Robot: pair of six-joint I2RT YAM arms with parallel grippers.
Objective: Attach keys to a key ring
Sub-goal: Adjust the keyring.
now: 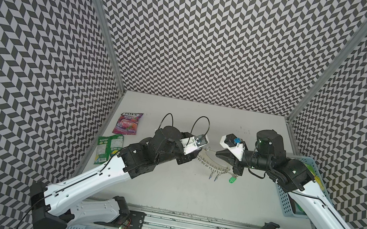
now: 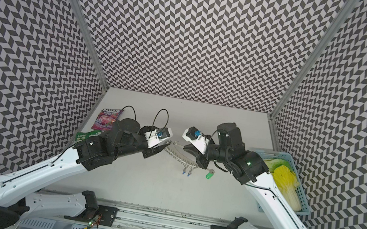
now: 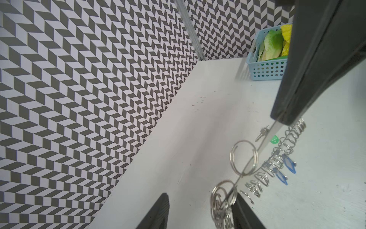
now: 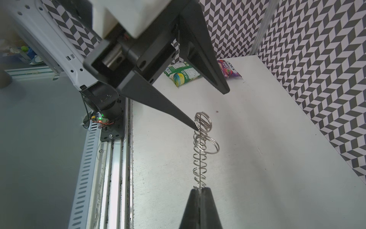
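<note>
- Left gripper [image 4: 210, 109]: jaws spread, nothing clamped. One fingertip touches the end cluster of wire rings, the other stands well clear.
- Right gripper [image 4: 200, 193]: jaws pressed together, pinching the plate of the key ring [image 1: 211, 162] at its opposite end. Both wrist views show the plate edge-on.
- Both arms reach in from the near rail and converge over mid-table [image 1: 176, 190]. The wrists are roughly level and the grippers point at each other, with the key ring spanning the gap between them.
- Green-tagged key [image 1: 232, 179]: just beside the right gripper's end of the ring row. Can't tell whether it's hooked on.
- Two blue-tagged keys [image 1: 213, 176] hang off rings mid-row.
- Blue basket [image 3: 267, 69] sits behind the right arm.
</note>
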